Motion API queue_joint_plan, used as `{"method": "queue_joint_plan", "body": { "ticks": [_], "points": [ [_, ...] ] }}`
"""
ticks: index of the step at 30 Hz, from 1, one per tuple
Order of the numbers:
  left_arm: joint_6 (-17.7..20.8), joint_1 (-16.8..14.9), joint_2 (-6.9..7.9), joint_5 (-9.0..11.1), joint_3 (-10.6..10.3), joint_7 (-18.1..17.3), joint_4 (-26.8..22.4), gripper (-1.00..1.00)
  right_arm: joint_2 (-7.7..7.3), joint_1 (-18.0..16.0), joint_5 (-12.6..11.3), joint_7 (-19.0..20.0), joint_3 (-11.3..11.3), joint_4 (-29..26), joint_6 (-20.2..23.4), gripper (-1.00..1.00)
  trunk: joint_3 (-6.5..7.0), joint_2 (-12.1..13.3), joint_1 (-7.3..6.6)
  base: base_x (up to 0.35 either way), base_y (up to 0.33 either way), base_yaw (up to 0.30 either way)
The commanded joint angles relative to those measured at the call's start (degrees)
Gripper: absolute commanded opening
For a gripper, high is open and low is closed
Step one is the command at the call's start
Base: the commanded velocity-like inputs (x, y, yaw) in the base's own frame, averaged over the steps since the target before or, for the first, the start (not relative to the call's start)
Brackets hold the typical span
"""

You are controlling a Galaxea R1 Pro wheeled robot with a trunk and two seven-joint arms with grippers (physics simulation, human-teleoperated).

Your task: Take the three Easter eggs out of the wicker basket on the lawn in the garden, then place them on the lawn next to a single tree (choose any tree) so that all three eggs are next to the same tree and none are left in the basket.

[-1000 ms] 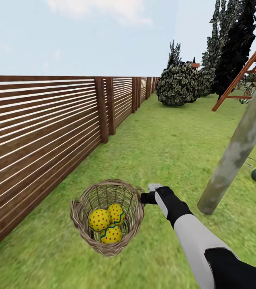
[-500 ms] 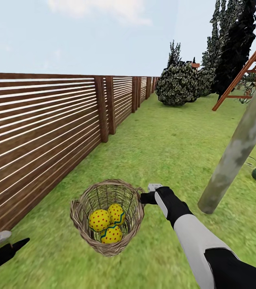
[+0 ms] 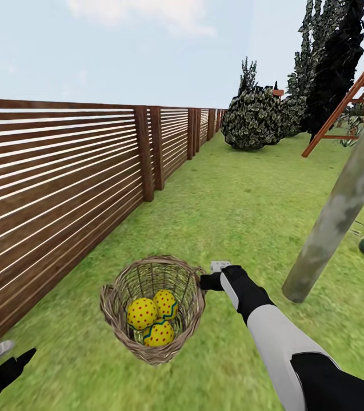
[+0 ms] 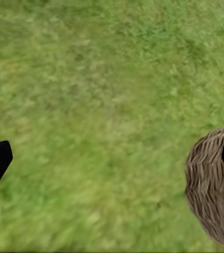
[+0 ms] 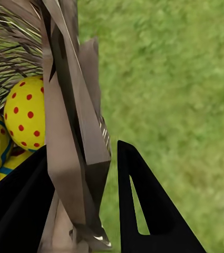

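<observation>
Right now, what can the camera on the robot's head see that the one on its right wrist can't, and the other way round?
The head view alone takes in the wider garden: the wooden fence, the tree with its pale trunk, the round bushes, and the left tool low beside the fence.

The right wrist view alone gives a close look at the right tool with its two dark fingers on either side of the wicker basket rim.

Both show the basket, the dotted yellow Easter eggs inside it, and the lawn.
</observation>
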Motion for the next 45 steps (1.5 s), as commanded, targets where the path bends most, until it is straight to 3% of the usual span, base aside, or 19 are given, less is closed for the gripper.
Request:
{"method": "queue_joint_plan", "body": {
  "ticks": [1,7,10,19,24,29,30,45],
  "points": [
    [0.1,-0.1,-0.17,0.1,0.1,0.2,0.3,1.00,-0.08,0.0,-0.6,0.1,-0.1,-0.1,0.3,-1.00,-0.24,-0.5,0.22,0.000,0.000,0.000],
    [-0.3,-0.1,-0.44,0.1,0.1,0.7,0.8,1.00,-0.28,0.0,-0.5,0.1,-0.4,-0.2,0.3,-1.00,-1.32,-2.9,1.54,0.000,0.000,0.000],
    [-2.3,-0.1,-1.92,-0.2,0.1,1.3,0.8,1.00,-0.29,0.0,-0.5,0.1,-0.6,-0.2,0.3,-1.00,-1.86,-4.1,2.20,0.000,0.000,0.000],
    [0.4,0.1,1.02,-0.5,0.7,1.0,1.6,1.00,-0.72,0.1,1.9,0.1,-0.8,-0.5,0.4,-1.00,-1.86,-4.1,2.19,0.000,0.000,0.000],
    [0.4,0.1,1.04,-0.5,0.7,1.0,1.6,1.00,-0.72,0.1,3.1,0.1,-0.8,-0.5,0.4,-1.00,-1.86,-4.1,2.19,0.000,0.000,0.000],
    [-0.5,0.9,1.67,-0.3,1.4,1.2,1.8,1.00,-0.83,0.1,4.1,0.2,-0.8,-0.5,0.4,-1.00,-2.75,-6.1,3.29,0.000,0.000,0.000],
    [-0.6,0.9,1.70,-0.3,1.4,1.2,1.8,1.00,-0.82,0.1,-0.5,0.2,-0.8,-0.5,0.4,-1.00,-2.93,-6.5,3.51,0.000,0.000,0.000],
    [-1.3,1.0,1.72,-0.3,1.4,1.2,2.5,1.00,-0.88,0.1,-0.5,0.2,-0.8,-0.5,0.4,-1.00,-5.63,-12.5,6.81,0.000,0.000,0.000]
  ]
}}
